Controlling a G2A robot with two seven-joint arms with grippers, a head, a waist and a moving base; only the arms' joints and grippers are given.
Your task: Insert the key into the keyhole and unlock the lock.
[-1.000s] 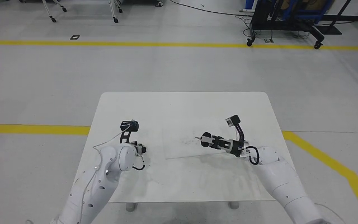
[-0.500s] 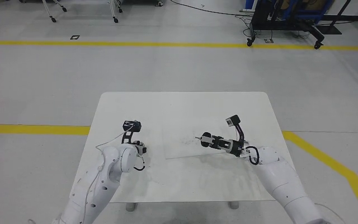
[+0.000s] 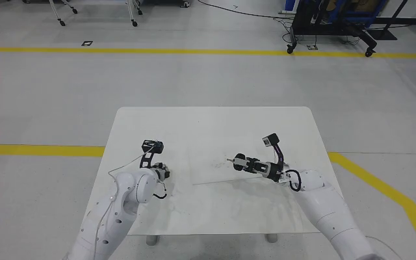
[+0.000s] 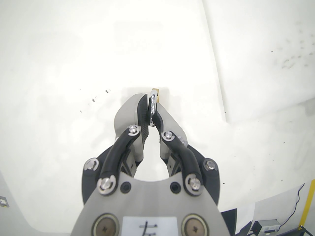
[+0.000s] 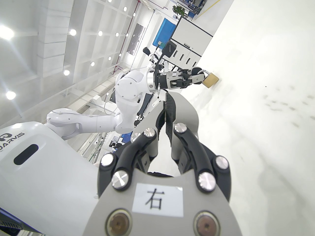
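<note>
Left fingers (image 4: 142, 114) tight on shackle (image 4: 152, 105) of lock (image 5: 210, 80); right fingers (image 5: 169, 116) together, well apart.

Top camera looks down; right wrist camera faces the left pincer (image 5: 199, 74).

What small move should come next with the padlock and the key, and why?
Probably bring the right gripper toward the left gripper, lining up its small silver key with the brass padlock: the lock is clamped by its silver shackle, yet the two are well apart.
</note>
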